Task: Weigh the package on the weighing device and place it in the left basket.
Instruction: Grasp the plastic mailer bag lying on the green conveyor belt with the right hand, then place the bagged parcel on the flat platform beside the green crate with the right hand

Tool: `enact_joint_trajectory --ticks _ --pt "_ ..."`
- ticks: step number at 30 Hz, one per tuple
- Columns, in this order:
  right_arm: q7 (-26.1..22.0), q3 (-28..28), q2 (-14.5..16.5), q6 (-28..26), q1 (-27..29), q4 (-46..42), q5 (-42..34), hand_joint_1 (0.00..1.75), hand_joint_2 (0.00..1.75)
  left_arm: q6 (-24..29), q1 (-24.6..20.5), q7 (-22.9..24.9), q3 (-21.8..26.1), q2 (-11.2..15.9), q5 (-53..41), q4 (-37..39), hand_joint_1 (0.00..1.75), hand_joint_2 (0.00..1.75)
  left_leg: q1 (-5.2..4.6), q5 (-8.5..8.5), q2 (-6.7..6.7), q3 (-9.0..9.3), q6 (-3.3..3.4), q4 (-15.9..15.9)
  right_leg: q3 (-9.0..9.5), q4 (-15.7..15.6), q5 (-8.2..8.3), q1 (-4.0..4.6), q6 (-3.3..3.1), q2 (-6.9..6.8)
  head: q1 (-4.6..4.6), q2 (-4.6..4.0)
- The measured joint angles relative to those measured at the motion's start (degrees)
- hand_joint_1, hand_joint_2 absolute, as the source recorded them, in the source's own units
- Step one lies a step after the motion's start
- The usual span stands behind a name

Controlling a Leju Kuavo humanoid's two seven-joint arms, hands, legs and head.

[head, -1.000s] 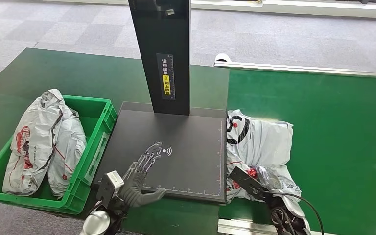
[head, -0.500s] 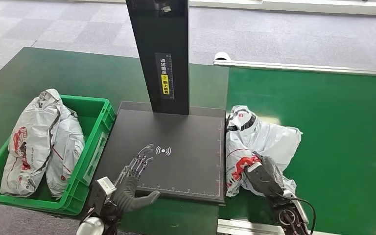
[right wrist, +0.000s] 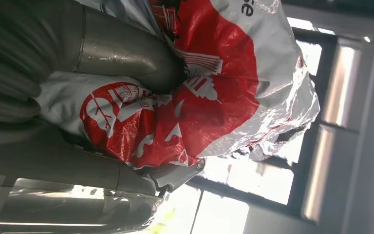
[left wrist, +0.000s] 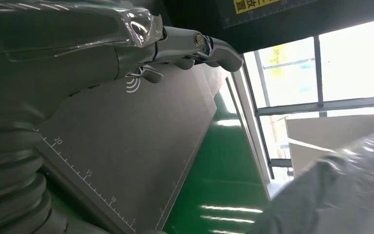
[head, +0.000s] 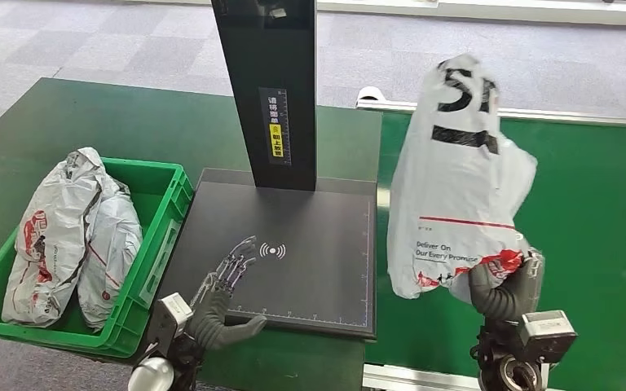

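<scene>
My right hand (head: 505,289) grips the lower end of a white plastic package (head: 456,187) with red and black print and holds it upright in the air over the green belt, right of the scale. In the right wrist view the package's red print (right wrist: 199,97) is bunched between the thumb and fingers (right wrist: 121,53). The black weighing plate (head: 293,244) lies bare, with its black post (head: 267,90) at the back. My left hand (head: 224,289) hovers open over the plate's front left corner, fingers (left wrist: 195,44) stretched out. The green basket (head: 159,244) stands left of the scale.
Two white parcels (head: 73,232) lie in the green basket. The green conveyor belt (head: 587,212) stretches to the right, with a metal rail (head: 538,116) at its far edge. Grey carpet floor lies beyond the table.
My right hand has closed on the package and lifted it off the belt, swinging it upright. The left hand has stayed near the plate's front left corner.
</scene>
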Motion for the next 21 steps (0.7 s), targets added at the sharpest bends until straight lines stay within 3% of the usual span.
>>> enact_joint_trajectory --ticks 3,6,15,18,21 --pt "-0.2 0.4 0.6 -6.5 0.4 -4.7 8.4 1.75 1.75 0.6 -0.2 0.3 0.0 0.0 -0.4 -0.2 0.00 1.75 0.00 0.00 0.08 0.01 0.00 0.0 0.01 0.0 0.00 0.01 0.00 0.02 0.01 0.01" --pt "0.2 2.1 0.5 -9.0 0.2 -6.5 16.9 1.75 1.75 1.3 -0.2 0.5 0.0 0.0 -0.7 -0.8 0.00 1.75 0.00 0.00 0.08 0.04 0.00 0.0 0.03 0.0 0.00 0.01 0.00 0.01 0.01 0.00" --pt "0.4 3.8 0.6 -9.6 0.0 -7.7 18.3 1.75 1.75 1.4 -0.2 0.6 0.1 0.0 -0.7 -1.3 0.00 1.75 0.00 0.01 -0.02 0.02 0.00 0.0 0.06 0.0 0.00 0.00 0.00 -0.07 0.01 -0.01" --pt "2.2 4.4 0.4 -6.9 -0.1 -7.7 19.7 1.75 1.75 1.4 -0.2 0.6 0.1 0.0 -0.8 -1.3 0.00 1.75 0.00 0.01 -0.01 0.00 0.00 0.0 0.06 0.0 0.00 0.00 0.00 -0.06 0.01 -0.01" --pt "8.0 6.8 -0.4 2.2 -1.2 -6.3 24.6 1.75 1.75 1.2 -0.2 0.6 0.1 0.0 -1.3 -1.4 0.00 1.75 0.01 0.01 0.04 0.02 0.00 0.0 0.07 0.0 0.00 0.01 0.00 -0.03 0.00 0.00"
